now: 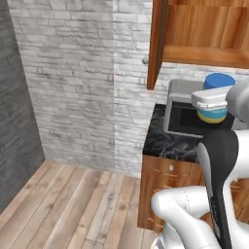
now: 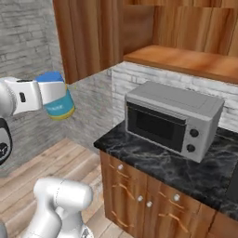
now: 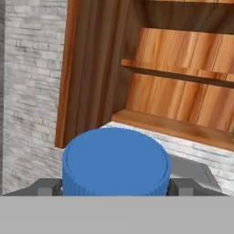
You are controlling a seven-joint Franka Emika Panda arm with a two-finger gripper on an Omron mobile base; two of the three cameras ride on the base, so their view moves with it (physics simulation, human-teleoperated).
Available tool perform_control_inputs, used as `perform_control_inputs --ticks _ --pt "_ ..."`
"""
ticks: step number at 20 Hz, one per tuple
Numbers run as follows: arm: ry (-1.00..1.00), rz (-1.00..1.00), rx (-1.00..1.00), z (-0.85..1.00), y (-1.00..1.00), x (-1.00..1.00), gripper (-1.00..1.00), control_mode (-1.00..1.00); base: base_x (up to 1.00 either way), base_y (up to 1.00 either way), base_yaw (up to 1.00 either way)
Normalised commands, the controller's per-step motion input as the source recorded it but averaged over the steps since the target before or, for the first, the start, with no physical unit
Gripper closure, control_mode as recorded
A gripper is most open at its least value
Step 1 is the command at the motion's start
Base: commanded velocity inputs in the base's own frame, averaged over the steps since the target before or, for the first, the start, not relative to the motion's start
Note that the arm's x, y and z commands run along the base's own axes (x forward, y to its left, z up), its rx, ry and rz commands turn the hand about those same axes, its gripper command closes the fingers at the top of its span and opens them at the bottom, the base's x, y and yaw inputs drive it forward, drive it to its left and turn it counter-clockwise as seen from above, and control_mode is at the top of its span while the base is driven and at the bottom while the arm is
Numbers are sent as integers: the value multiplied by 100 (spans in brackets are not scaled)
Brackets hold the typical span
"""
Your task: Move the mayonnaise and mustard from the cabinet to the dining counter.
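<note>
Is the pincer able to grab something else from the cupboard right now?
Probably not: the pincer is already full, closed on the blue-lidded jar, out in front of the open cupboard.

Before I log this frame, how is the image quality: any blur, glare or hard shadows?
Left base view: soft and low in detail, even flat light, no glare; the arm hides part of the mayonnaise. Right base view: same soft render, faint shade under the cabinet, the microwave readable. Hand view: the jar lid looms large between the fingertips, edges slightly fuzzy.
</note>
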Motion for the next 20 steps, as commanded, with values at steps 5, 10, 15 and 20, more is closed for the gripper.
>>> perform_control_inputs --ticks 5,10,15,20 --pt "0 0 0 0 0 0 100 100 -31 61 64" --pt "0 0 0 0 0 0 100 100 -29 77 60" --pt "0 0 0 0 0 0 100 100 -22 70 58" --pt "0 0 0 0 0 0 100 100 -12 44 57"
